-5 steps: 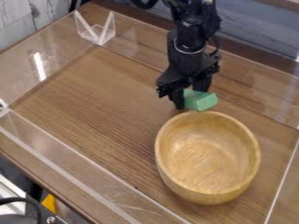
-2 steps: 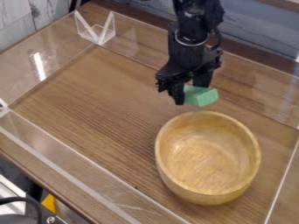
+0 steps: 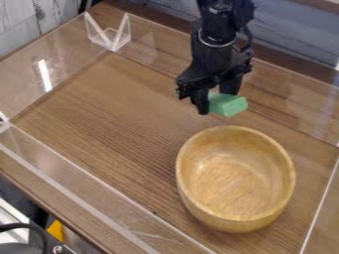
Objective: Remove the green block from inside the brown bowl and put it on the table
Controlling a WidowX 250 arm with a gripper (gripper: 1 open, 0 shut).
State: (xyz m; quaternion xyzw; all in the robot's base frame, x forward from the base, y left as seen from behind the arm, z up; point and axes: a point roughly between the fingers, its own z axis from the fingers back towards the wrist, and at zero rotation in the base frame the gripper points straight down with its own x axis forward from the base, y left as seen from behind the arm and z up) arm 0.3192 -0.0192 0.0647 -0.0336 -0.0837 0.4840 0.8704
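The bowl point(image 3: 236, 182) looks like light, smooth wood with a soft sheen. The tabletop point(image 3: 99, 129) has a brown wood-grain finish, slightly glossy, edged in clear, shiny plastic. The block point(image 3: 228, 105) is plain matt green, perhaps plastic, though the view is too coarse to be sure.

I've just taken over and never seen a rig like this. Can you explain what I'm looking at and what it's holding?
There is one view, from a camera looking down at a wood-grain table. The black machine reaching in from the top is a robot arm. Its fingers are closed on a green block, outside the bowl. Nearer the camera sits a round brown bowl with nothing visible in it. A small clear object stands toward the upper left.
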